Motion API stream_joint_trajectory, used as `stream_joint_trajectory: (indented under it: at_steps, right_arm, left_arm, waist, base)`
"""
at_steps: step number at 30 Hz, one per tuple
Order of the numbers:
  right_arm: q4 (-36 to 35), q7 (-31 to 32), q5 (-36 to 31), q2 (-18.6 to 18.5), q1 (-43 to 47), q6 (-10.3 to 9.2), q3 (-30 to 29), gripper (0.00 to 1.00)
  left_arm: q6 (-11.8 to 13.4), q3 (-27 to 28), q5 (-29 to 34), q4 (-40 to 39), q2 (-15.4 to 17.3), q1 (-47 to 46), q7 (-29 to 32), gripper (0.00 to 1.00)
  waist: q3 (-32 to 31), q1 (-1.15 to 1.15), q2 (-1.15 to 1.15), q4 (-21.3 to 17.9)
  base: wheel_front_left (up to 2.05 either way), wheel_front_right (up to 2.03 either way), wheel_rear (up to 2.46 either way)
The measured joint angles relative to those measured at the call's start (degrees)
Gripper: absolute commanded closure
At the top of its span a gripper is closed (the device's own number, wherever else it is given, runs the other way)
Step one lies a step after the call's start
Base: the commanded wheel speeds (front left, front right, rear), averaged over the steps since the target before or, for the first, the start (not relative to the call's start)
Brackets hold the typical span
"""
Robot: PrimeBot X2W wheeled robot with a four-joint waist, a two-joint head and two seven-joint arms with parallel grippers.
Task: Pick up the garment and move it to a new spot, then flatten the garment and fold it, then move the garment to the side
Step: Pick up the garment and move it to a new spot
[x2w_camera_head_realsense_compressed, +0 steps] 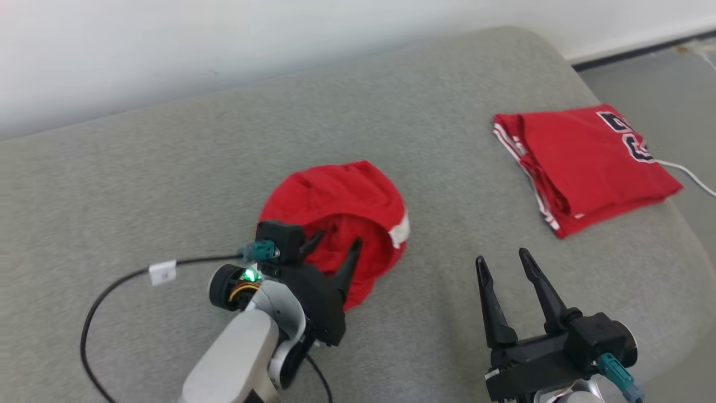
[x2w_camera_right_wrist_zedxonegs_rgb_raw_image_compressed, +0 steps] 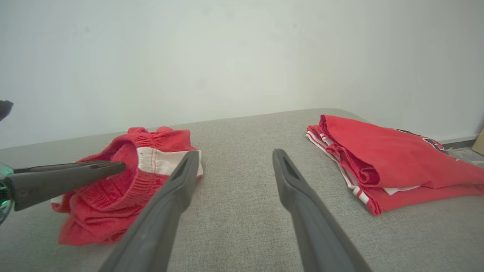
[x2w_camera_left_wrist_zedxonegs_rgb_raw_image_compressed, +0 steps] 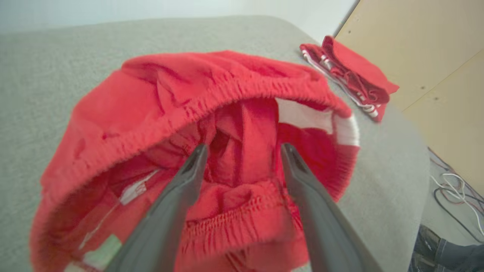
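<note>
The garment (x2w_camera_head_realsense_compressed: 335,196) is a crumpled red pair of shorts with an elastic waistband and white trim, lying in a heap mid-cushion. My left gripper (x2w_camera_head_realsense_compressed: 339,238) hovers at its near edge, jaws open, fingertips spread over the bunched cloth (x2w_camera_left_wrist_zedxonegs_rgb_raw_image_compressed: 151,94) without pinching it. In the left wrist view the gripper (x2w_camera_left_wrist_zedxonegs_rgb_raw_image_compressed: 245,147) points into the waistband opening. My right gripper (x2w_camera_head_realsense_compressed: 502,256) is open over bare grey fabric to the garment's right, holding nothing. In the right wrist view this gripper (x2w_camera_right_wrist_zedxonegs_rgb_raw_image_compressed: 236,152) has the garment (x2w_camera_right_wrist_zedxonegs_rgb_raw_image_compressed: 124,181) at its left, with no finger against it.
A folded red jersey (x2w_camera_head_realsense_compressed: 587,162) with dark lettering lies at the right end of the grey cushion (x2w_camera_head_realsense_compressed: 168,168), near its edge. A black cable (x2w_camera_head_realsense_compressed: 112,285) trails from my left wrist. A white cord (x2w_camera_head_realsense_compressed: 688,173) runs beside the jersey. A wood panel (x2w_camera_left_wrist_zedxonegs_rgb_raw_image_compressed: 416,49) stands beyond.
</note>
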Motion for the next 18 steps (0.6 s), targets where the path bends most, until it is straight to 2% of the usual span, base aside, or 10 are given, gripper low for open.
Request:
stream_joint_trajectory:
  at_steps: [6,12,15,17,18]
  right_arm:
    - [-1.0,1.2,-1.1,0.0,1.2,0.00,-0.5,0.00]
    - [-2.0,2.1,-1.2,0.0,2.7,0.00,-1.2,0.00]
    - [-2.1,2.1,-1.2,0.0,3.3,0.00,-2.2,0.00]
    - [-2.2,2.1,-1.1,0.0,3.7,0.00,-2.9,0.00]
    - [-2.1,2.1,-1.1,0.0,3.8,0.00,-3.3,0.00]
  left_arm:
    - [0.0,0.3,-0.8,-11.4,1.8,6.3,-9.1,0.00]
    - [5.0,5.5,0.3,-21.1,4.0,14.9,-19.0,0.00]
    - [8.1,10.2,2.7,-26.3,4.3,19.6,-20.0,0.00]
    - [9.3,14.4,5.5,-31.3,3.8,23.0,-20.1,0.00]
    - [9.1,16.4,7.2,-33.8,3.7,24.5,-20.1,0.00]
  waist:
    - [-2.2,0.00,0.00,4.3]
    - [-4.3,0.00,0.00,8.3]
    - [-5.2,0.00,0.00,10.3]
    - [-5.7,0.00,0.00,11.5]
    - [-5.9,-0.01,-0.01,12.1]
  base:
    - [0.00,0.00,0.00]
    - [0.00,0.00,0.00]
    - [0.00,0.00,0.00]
    - [0.00,0.00,0.00]
    - [0.00,0.00,0.00]
